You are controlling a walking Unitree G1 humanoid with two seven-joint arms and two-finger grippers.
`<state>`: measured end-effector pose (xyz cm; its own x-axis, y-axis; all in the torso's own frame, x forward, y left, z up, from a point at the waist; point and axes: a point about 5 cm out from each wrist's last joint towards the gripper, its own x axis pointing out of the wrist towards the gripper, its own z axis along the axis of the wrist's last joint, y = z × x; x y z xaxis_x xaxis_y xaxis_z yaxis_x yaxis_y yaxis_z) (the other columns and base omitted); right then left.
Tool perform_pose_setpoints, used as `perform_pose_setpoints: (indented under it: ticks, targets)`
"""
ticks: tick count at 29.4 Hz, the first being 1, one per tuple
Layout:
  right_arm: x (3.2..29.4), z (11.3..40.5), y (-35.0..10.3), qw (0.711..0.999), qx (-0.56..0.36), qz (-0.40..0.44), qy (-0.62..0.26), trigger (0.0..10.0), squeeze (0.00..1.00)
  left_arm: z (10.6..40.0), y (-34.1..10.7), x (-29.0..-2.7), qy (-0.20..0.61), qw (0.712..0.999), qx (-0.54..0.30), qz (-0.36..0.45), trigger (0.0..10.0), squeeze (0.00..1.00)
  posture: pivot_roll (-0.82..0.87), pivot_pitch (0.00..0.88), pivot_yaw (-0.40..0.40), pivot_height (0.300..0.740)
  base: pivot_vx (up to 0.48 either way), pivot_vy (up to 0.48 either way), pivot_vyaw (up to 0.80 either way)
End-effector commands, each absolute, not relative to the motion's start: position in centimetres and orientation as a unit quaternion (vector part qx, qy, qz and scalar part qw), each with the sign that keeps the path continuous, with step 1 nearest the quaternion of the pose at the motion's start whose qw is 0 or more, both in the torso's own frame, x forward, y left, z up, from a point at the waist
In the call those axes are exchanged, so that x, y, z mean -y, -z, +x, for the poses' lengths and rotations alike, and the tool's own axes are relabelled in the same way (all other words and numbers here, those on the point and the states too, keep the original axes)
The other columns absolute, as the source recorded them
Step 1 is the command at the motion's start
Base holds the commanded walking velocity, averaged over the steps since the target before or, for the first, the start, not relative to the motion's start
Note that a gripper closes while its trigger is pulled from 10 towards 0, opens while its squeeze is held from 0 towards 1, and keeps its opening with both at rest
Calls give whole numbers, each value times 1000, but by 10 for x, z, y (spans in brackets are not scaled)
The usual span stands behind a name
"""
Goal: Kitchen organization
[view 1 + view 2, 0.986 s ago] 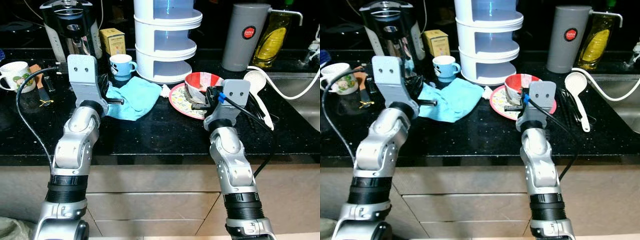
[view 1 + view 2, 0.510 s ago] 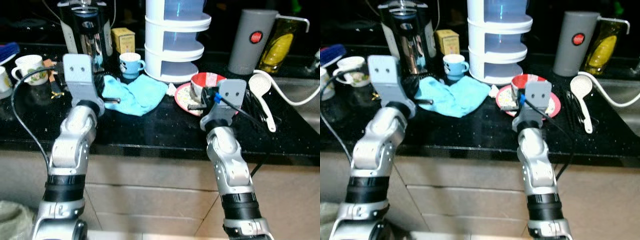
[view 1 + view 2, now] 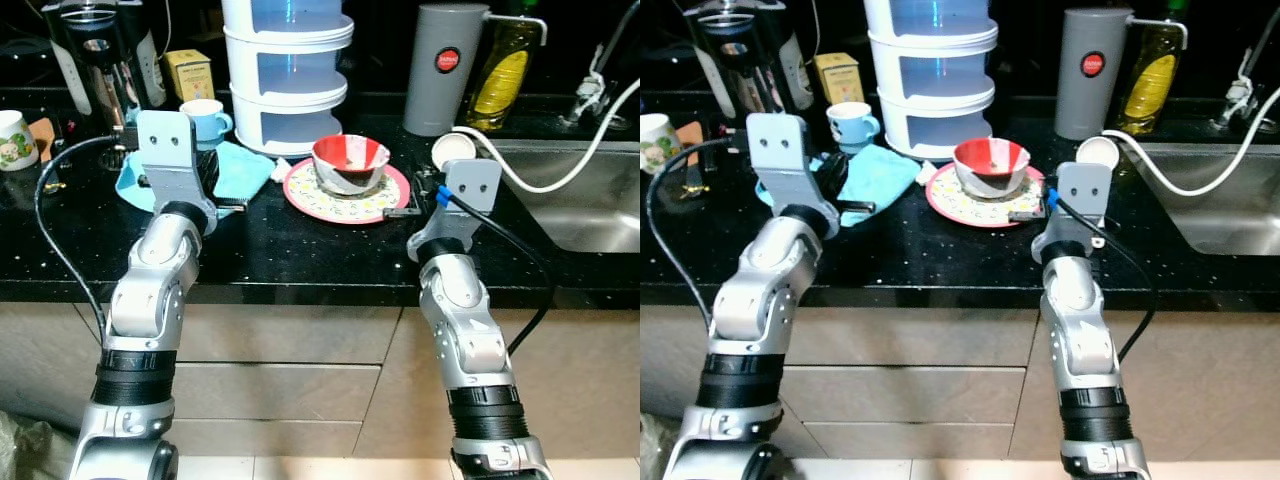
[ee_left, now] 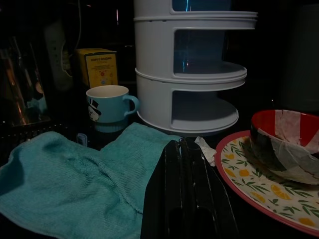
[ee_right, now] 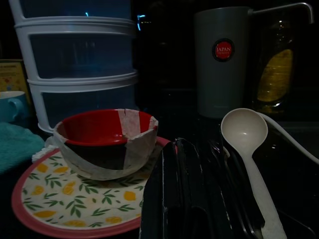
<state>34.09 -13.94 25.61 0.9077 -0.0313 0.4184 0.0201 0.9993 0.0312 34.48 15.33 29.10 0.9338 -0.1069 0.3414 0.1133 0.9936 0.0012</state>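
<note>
Both arms have stayed raised over the counter while the camera has swung right, bringing the sink into view.

A glossy black counter (image 3: 300, 265) tops pale drawer fronts, with a steel sink (image 3: 585, 205) at the right. The left tool (image 4: 187, 199) hovers clenched and empty over the edge of the teal cloth (image 3: 235, 170). The right tool (image 5: 192, 199), fingers pressed together and holding nothing, hangs just beside the pink-rimmed floral plate (image 3: 345, 203), which carries a red bowl (image 3: 350, 163) patched with white tape. A white ladle (image 5: 246, 139) lies near the right tool, toward the sink. Farther back stand a blue mug (image 3: 205, 118), a white three-tier rack (image 3: 288, 70), a yellow box (image 3: 188, 75), a coffee maker (image 3: 100, 60), a grey flask (image 3: 445, 68) and a yellow soap bottle (image 3: 500, 75).
</note>
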Motion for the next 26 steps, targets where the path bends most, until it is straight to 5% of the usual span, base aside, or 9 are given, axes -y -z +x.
perform_pose_setpoints:
  ticks: [1,16,26]
  targets:
    - [138,341,-253,978,210,16,10,10000,0,344,-289,-156,52,984,170,-14,10000,0,-35,84,10,740,0,0,0]
    - [138,341,-253,978,209,16,11,10000,0,345,-289,-157,50,984,169,-7,10000,0,-35,85,12,740,0,0,0]
    - [138,341,-252,978,208,17,11,10000,0,344,-289,-158,48,984,170,-9,10000,0,-33,87,12,740,0,-335,0]
